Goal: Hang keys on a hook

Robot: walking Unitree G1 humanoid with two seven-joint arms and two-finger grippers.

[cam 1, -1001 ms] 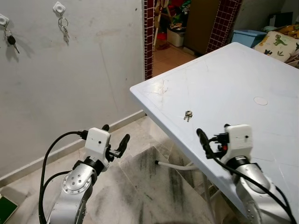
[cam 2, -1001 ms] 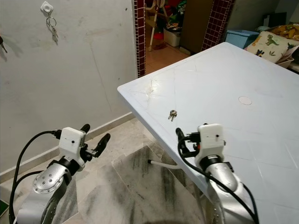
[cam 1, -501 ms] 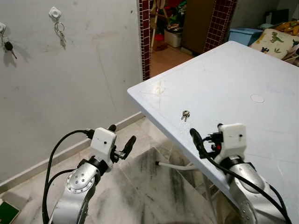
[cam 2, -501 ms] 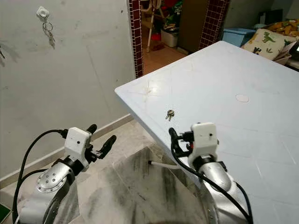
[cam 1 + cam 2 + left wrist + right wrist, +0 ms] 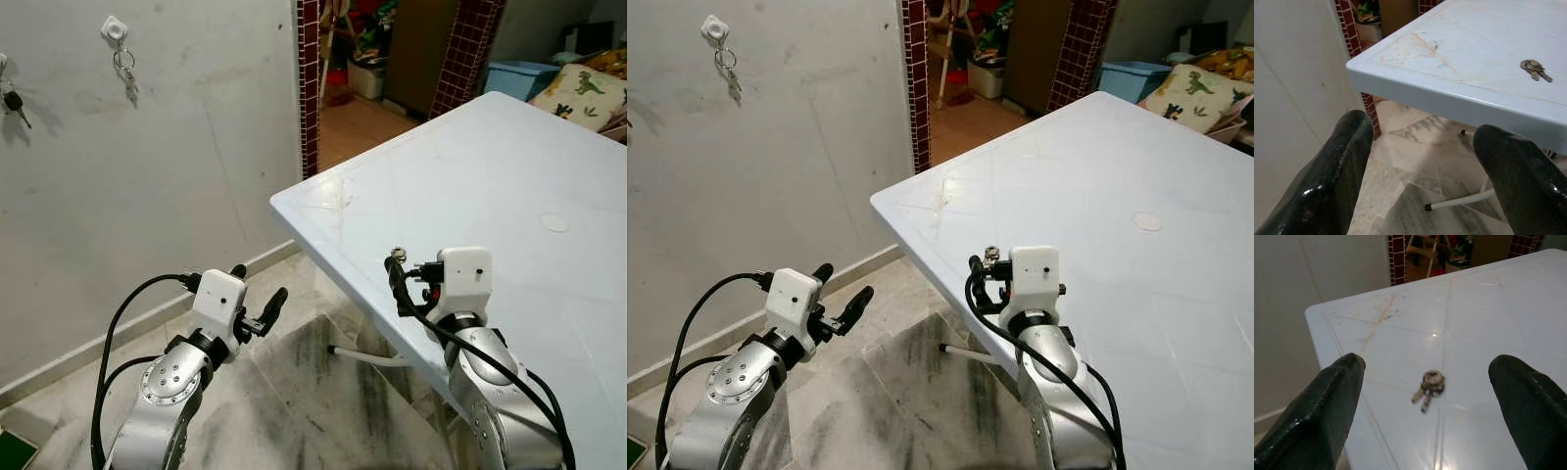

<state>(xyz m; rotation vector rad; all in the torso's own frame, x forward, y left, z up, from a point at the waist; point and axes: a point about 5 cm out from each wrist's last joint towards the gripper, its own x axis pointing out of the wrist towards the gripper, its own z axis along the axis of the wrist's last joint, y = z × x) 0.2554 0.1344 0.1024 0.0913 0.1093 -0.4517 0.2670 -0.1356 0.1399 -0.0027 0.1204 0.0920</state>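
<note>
Keys (image 5: 396, 254) — half hidden behind right hand (image 5: 395, 279).

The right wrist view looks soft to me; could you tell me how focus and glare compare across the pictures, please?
Right wrist view: the keys are slightly blurred, with small glare spots on the table. Left wrist view: the fingers are soft, the keys sharper. Eye views: evenly lit, fairly sharp; the keys on the wall hook cast faint shadows.

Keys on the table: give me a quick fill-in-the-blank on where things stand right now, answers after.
1. The keys lie on the white ____.
2. The ____ gripper is open, its fingers above and short of the keys, not touching them.
3. The left gripper is open beside the table, holding ____.
4. On the wall, a hook already carries a set of ____.

Missing words: table; right; nothing; keys
</note>
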